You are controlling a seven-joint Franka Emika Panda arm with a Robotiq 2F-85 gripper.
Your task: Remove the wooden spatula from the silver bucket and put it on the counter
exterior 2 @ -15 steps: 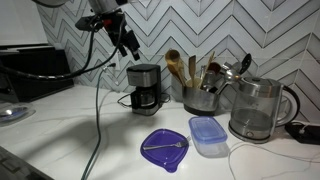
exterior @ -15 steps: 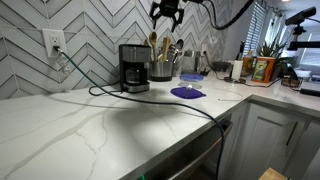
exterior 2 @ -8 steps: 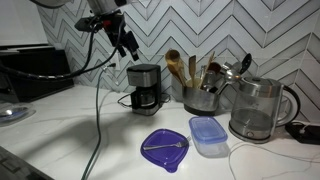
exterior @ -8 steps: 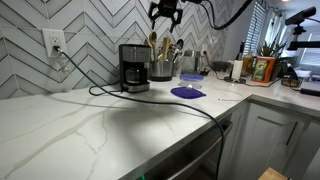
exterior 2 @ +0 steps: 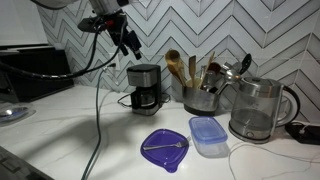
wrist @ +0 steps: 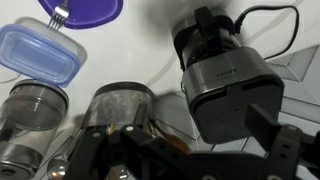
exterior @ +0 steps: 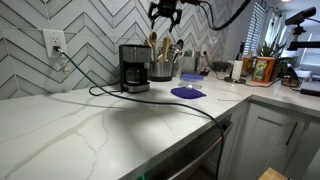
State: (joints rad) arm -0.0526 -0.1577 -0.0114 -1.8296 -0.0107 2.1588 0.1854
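Note:
The silver bucket [exterior: 160, 71] [exterior 2: 200, 100] stands on the white counter [exterior: 90, 125] [exterior 2: 70, 130] beside a black-and-silver coffee maker [exterior: 133, 68] [exterior 2: 145, 88]. Several wooden utensils stick up from it. A flat-ended one that looks like the wooden spatula [exterior 2: 193, 68] stands among round-headed spoons; I cannot pick it out in the wrist view. My gripper [exterior: 165, 13] [exterior 2: 129, 43] hangs open and empty well above the coffee maker and bucket. In the wrist view the bucket [wrist: 120, 108] lies below my spread fingers [wrist: 190, 160].
A glass kettle [exterior 2: 255, 108] stands next to the bucket. A blue lidded container [exterior 2: 206, 135] [wrist: 35, 55] and a purple lid [exterior 2: 163, 147] with a fork lie in front. A black cable [exterior: 150, 97] runs across the counter. Plants and jars [exterior: 262, 65] stand at the far end.

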